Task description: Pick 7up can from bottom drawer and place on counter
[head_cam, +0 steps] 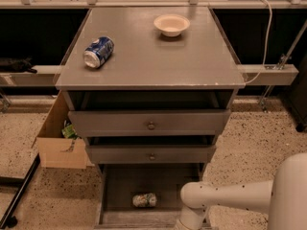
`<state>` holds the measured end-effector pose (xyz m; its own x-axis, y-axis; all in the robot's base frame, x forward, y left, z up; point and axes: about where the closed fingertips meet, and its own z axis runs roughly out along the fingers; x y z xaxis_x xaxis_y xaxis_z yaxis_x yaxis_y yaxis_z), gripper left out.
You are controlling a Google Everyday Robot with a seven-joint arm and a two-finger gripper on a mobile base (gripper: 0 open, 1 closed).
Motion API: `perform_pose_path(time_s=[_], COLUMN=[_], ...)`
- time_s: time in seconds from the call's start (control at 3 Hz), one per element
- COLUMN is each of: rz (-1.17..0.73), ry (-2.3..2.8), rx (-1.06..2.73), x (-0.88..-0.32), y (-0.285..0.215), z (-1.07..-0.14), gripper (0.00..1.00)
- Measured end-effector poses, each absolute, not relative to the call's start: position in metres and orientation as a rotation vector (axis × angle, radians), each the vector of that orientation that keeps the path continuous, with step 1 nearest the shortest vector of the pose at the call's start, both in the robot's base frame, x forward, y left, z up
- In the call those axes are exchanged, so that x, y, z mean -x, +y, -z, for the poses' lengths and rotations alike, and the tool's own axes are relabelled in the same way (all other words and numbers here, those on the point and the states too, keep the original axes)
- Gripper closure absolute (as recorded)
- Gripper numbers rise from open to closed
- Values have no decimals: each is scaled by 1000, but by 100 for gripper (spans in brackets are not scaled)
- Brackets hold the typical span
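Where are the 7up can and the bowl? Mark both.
7up can (144, 200), camera view, its side.
bowl (171, 25), camera view, its inside.
claw: not in view; the arm (225, 195) leaves the bottom edge.
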<state>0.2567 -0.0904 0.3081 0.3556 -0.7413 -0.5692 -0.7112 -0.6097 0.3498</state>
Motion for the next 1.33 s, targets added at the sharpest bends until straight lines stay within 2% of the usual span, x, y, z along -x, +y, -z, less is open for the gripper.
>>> perform_pose_path(time_s=[0.33,0.67,1.0,1.33], rz=[1107,1005,1005,906], ry=[-1368,-1386,-1386,-1404], rx=[-2551,-2588,-2588,-2562], x=[-257,-284,-284,-289], y=[-90,-69,-69,-53], z=[-308,-328,-328,-320], gripper=[0,0,0,0])
